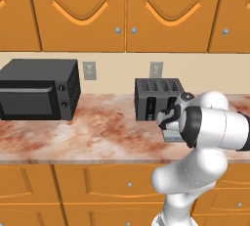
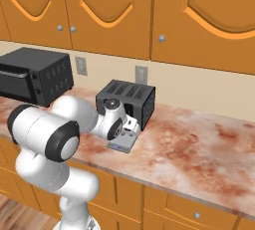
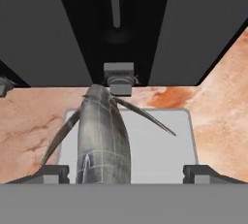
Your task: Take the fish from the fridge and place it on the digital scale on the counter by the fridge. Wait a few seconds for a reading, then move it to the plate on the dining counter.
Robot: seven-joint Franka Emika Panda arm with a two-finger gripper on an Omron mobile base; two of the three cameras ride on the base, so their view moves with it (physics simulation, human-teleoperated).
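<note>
One fish (image 3: pixel 103 140), one digital scale (image 3: pixel 160 145), one toaster (image 1: pixel 157 98), one microwave (image 1: pixel 39 89).

No text, label, brand, number or sign can be read anywhere. The digital scale (image 3: pixel 160 145) in front of the toaster (image 1: pixel 158 98) shows a plain pale top with no legible display. The toaster's dark front and the microwave (image 1: pixel 39 89), well to the toaster's left, carry knobs but no readable markings. The two wall outlets (image 1: pixel 89 70) behind them are blank plates.
</note>
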